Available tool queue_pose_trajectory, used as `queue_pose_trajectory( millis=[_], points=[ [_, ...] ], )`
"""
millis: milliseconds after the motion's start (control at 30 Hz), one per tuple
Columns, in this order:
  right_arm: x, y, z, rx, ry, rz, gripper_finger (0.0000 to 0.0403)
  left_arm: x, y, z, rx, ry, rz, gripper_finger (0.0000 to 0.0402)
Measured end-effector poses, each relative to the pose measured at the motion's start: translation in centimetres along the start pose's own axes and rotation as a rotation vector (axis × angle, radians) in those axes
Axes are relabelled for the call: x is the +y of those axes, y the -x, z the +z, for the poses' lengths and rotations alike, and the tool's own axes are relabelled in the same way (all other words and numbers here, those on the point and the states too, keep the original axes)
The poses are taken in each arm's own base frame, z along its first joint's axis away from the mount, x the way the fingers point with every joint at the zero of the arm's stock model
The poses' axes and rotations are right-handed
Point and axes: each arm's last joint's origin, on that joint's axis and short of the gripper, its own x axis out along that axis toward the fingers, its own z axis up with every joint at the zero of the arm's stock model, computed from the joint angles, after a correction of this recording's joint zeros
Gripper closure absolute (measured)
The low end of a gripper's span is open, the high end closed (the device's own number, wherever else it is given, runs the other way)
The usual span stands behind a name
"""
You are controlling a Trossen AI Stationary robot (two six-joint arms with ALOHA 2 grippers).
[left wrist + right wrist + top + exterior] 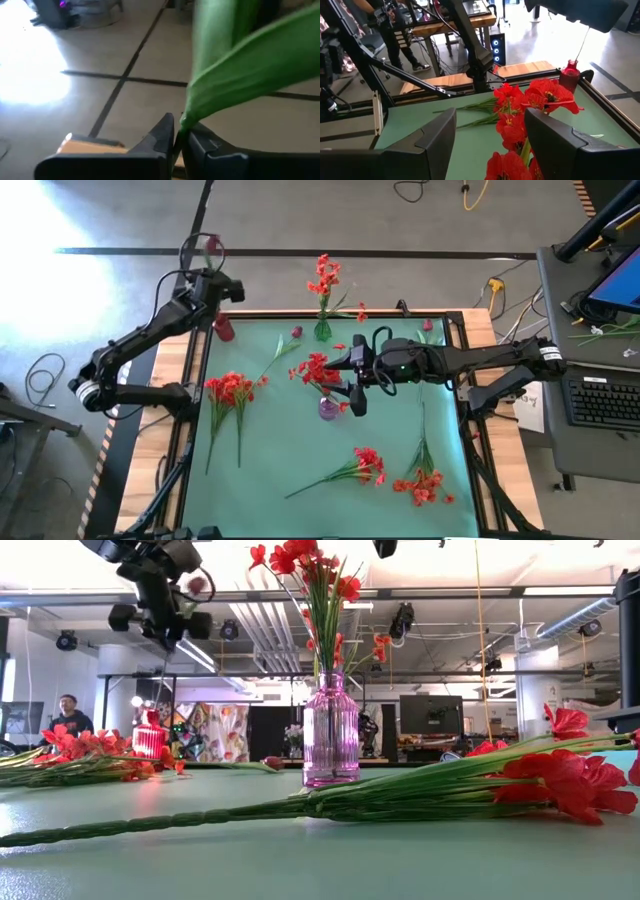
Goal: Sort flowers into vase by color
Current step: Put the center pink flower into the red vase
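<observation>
The left gripper [176, 136] is pinched tight on a thin green flower stem [250, 75], raised above the small red vase [223, 328]. The right gripper [490, 145] stands half-wide around red blooms [530, 105] in the ribbed purple glass vase [329, 408]. No writing is legible.

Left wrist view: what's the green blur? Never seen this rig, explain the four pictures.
These are two robot arms at a table, each ending in two fingers. The high view looks straight down. The low view looks level across the table. Each wrist view looks past that arm's own fingers. On the green mat lie loose red flowers, and three vases stand there: a red vase, a green vase and a purple vase. The last two hold red flowers. The blur is a green leaf of a flower. The left gripper, raised near the red vase, has its fingers shut on it. The right gripper hangs open over the purple vase, with red blooms between its fingers.
</observation>
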Motion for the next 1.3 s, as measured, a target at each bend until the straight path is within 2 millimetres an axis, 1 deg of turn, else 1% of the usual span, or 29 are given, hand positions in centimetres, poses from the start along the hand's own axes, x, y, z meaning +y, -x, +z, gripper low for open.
queue_pose_trajectory(
  millis=[100, 233, 400, 567, 867, 1067, 1300],
  points=[
    [0.0, 0.0, -0.1, 0.014, 0.001, -0.002, 0.0174, 0.0, 0.2, 0.3, -0.010, 0.003, -0.020, 0.0382],
    [0.0, 0.0, -0.2, 0.016, 0.004, -0.003, 0.0174, 0.1, 0.3, 0.3, -0.007, 0.004, -0.019, 0.0397],
    [0.0, 0.0, -0.2, 0.015, 0.010, -0.003, 0.0174, 0.3, 0.2, -0.1, 0.016, 0.024, 0.003, 0.0400],
    [0.0, 0.0, -0.2, 0.019, 0.010, -0.003, 0.0174, 0.6, 0.0, -0.8, 0.048, 0.001, 0.028, 0.0401],
    [0.0, 0.0, -0.2, 0.019, 0.010, -0.003, 0.0174, 0.7, -0.1, -0.9, 0.049, -0.007, 0.047, 0.0399],
    [0.0, 0.0, -0.2, 0.019, 0.009, -0.003, 0.0174, 0.7, -0.1, -0.9, 0.048, 0.011, 0.047, 0.0368],
    [0.0, 0.0, -0.2, 0.019, 0.009, -0.003, 0.0174, 0.8, -0.1, -1.1, 0.062, 0.010, 0.054, 0.0299]
  ],
)
